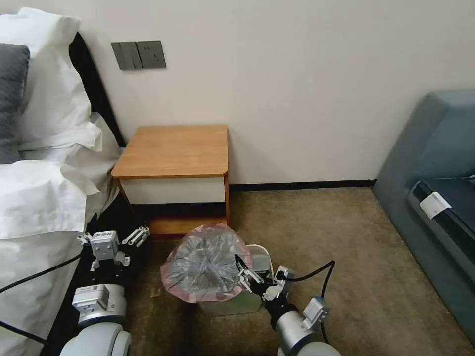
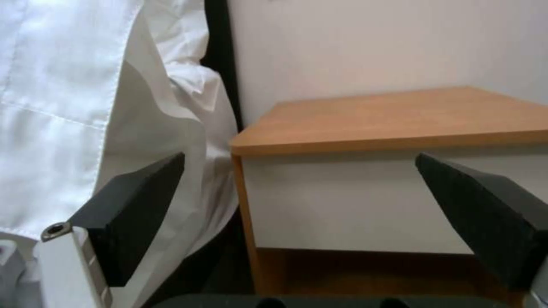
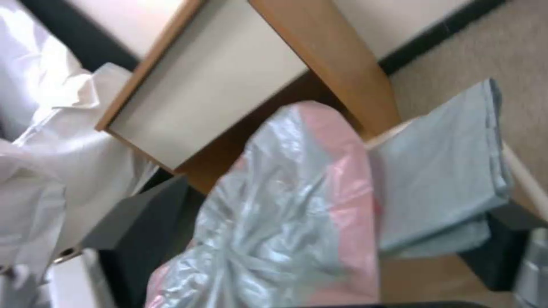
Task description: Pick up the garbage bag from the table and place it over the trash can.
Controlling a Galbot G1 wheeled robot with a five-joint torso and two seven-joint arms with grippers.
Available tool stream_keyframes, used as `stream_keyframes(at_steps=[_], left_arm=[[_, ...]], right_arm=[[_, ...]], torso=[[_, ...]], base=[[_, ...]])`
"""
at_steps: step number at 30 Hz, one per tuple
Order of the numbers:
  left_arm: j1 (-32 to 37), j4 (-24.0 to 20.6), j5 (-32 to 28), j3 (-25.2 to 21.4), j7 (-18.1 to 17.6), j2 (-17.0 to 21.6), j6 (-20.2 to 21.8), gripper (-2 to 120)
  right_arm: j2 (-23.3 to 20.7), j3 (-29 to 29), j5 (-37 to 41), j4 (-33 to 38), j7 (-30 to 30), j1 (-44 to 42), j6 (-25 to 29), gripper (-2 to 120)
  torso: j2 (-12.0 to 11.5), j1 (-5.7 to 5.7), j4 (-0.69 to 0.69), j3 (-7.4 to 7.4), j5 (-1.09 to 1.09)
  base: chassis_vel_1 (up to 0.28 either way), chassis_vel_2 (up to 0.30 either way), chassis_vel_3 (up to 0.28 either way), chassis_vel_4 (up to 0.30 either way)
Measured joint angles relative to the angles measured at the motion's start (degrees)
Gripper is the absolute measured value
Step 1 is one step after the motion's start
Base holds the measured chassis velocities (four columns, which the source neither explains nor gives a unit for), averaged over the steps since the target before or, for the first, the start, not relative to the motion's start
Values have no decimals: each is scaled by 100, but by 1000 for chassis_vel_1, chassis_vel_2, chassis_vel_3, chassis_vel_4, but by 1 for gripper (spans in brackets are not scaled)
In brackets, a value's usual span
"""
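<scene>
While no writing reads, garbage bag (image 1: 208, 264) covers trash can (image 1: 232, 302).

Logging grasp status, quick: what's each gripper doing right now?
Left gripper: open, holding nothing, beside the table.
Right gripper: open around the garbage bag at the trash can.
</scene>
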Motion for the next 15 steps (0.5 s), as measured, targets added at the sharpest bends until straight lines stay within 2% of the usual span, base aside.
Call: stream_keyframes(at_steps=[8,15], left_arm=[[23,4,-83,-67,5,-4,-38,100],[73,4,-131,-145,21,-10,-107,100]], right_arm=[[-202,-332,-335,411,344,227,-158,100],[-279,-595,-395,424,450,460,-312,100]], torso=[[0,0,0,0,0],[0,0,0,0,0]], base=[[0,0,0,0],[0,0,0,0]])
